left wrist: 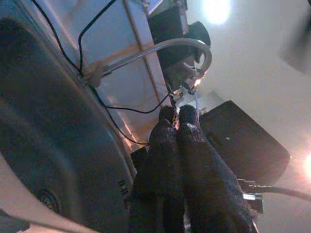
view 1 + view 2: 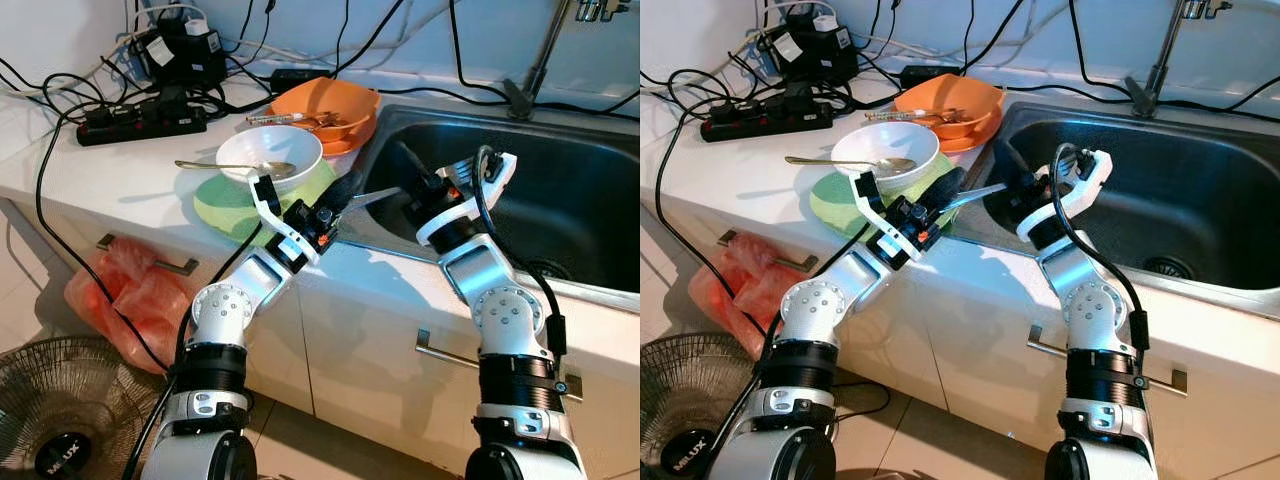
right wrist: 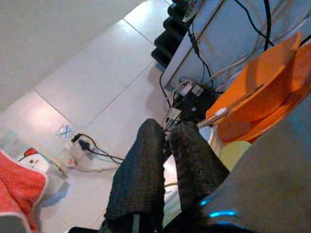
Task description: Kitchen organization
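a white kitchen counter runs along the wall, with a steel sink set into it. on it lie a green plate under a white bowl, stacked orange bowls beside the sink, a black power strip and tangled black cables.

Uneven artificial light on the white countertop, with soft shadows. Sharp head views. Dim, hazy wrist views with ceiling glare.

White counter, steel sink, tiled floor.
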Controlling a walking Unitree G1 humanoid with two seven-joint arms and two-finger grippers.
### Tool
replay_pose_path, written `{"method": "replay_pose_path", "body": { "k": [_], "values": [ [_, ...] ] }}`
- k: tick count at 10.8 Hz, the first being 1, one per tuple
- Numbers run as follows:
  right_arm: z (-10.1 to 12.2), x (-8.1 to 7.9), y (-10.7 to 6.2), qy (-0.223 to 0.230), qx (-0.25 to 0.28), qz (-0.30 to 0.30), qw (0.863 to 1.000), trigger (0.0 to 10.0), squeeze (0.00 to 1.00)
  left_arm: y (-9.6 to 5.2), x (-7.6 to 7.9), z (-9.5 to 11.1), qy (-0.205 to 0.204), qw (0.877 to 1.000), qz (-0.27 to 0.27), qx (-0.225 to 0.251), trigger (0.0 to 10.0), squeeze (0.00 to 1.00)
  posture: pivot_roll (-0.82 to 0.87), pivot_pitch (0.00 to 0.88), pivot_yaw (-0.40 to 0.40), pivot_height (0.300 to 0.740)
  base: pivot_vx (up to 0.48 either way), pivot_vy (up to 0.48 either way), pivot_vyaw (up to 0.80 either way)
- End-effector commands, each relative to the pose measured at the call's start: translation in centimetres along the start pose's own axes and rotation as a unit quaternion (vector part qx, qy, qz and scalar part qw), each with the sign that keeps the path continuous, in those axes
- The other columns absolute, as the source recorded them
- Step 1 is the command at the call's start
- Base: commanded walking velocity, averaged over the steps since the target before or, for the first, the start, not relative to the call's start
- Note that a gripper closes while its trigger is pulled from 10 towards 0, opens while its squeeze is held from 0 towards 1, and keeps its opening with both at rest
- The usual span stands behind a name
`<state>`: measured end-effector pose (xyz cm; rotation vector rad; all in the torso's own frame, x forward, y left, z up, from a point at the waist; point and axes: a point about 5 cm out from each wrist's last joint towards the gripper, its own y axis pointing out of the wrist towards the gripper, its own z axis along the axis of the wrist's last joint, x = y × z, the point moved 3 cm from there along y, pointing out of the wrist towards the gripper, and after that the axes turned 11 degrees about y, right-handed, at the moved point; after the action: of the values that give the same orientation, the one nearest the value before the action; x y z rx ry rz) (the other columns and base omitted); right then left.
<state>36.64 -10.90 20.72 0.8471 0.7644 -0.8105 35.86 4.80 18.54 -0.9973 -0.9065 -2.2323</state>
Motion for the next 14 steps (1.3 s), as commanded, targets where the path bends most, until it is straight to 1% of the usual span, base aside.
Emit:
{"method": "replay_pose_path", "body": {
  "k": [1, 3, 5, 6, 7, 8, 10, 11, 12, 13, 14],
  "values": [
    [0.9, 0.0, 0.2, -0.018, 0.012, -0.010, 1.000, 0.0, 0.00, -0.2, -0.9, 0.6, 0.017, 0.999, 0.038, 0.016, 10.0, 0.00, 0.02, 0.017, 0.086, 0.740, 0.000, 0.000, 0.00],
    [1.2, 0.2, 0.2, -0.018, 0.017, -0.019, 1.000, 0.0, 0.00, -0.5, -2.1, 0.8, 0.018, 0.996, 0.077, 0.034, 10.0, 1.00, 0.02, 0.019, 0.083, 0.740, 0.000, 0.000, 0.00],
    [1.8, 0.9, 0.3, -0.022, 0.028, -0.044, 0.998, 0.0, 0.00, -0.8, -3.2, 1.5, 0.024, 0.992, 0.116, 0.053, 10.0, 1.00, 0.02, 0.024, 0.077, 0.740, 0.000, 0.000, 0.00],
    [1.9, 1.1, 0.3, -0.023, 0.032, -0.052, 0.998, 0.0, 0.00, -1.0, -3.5, 1.6, 0.023, 0.990, 0.126, 0.058, 10.0, 1.00, 0.02, 0.024, 0.077, 0.740, 0.000, 0.000, 0.00],
    [2.2, 1.5, 0.4, -0.027, 0.041, -0.067, 0.997, 0.0, 0.00, -1.3, -4.1, 1.7, 0.032, 0.986, 0.148, 0.062, 10.0, 1.00, 0.02, 0.025, 0.074, 0.740, 0.000, 0.000, 0.00],
    [2.5, 2.0, 0.5, -0.037, 0.049, -0.083, 0.995, 0.0, 0.00, -1.3, -4.2, 1.6, 0.045, 0.986, 0.153, 0.056, 10.0, 1.00, 0.02, 0.025, 0.068, 0.740, 0.000, 0.000, 0.00],
    [4.2, 3.2, 0.5, -0.053, 0.081, -0.121, 0.988, 0.0, 0.00, -1.3, -3.9, 0.7, 0.086, 0.984, 0.151, 0.026, 10.0, 1.00, 0.03, 0.027, 0.061, 0.740, 0.000, 0.000, 0.00],
    [4.5, 3.4, 0.5, -0.057, 0.087, -0.128, 0.986, 0.0, 0.00, -1.3, -3.8, 0.5, 0.102, 0.983, 0.151, 0.014, 10.0, 1.00, 0.03, 0.027, 0.060, 0.740, 0.000, 0.000, 0.00],
    [5.7, 3.9, 0.7, -0.072, 0.111, -0.147, 0.980, 0.0, 0.00, -1.3, -3.3, -0.3, 0.155, 0.978, 0.137, -0.024, 10.0, 1.00, 0.03, 0.027, 0.060, 0.740, 0.000, 0.000, 0.00],
    [6.2, 4.1, 0.7, -0.078, 0.120, -0.153, 0.978, 0.0, 0.00, -1.3, -3.0, -0.5, 0.176, 0.975, 0.128, -0.039, 10.0, 1.00, 0.04, 0.027, 0.060, 0.740, 0.000, 0.000, 0.00],
    [7.1, 4.5, 0.9, -0.087, 0.133, -0.164, 0.973, 0.0, 0.00, -1.4, -2.6, -0.8, 0.217, 0.967, 0.115, -0.062, 10.0, 1.00, 0.04, 0.029, 0.059, 0.740, 0.000, 0.000, 0.00]
  ]
}}
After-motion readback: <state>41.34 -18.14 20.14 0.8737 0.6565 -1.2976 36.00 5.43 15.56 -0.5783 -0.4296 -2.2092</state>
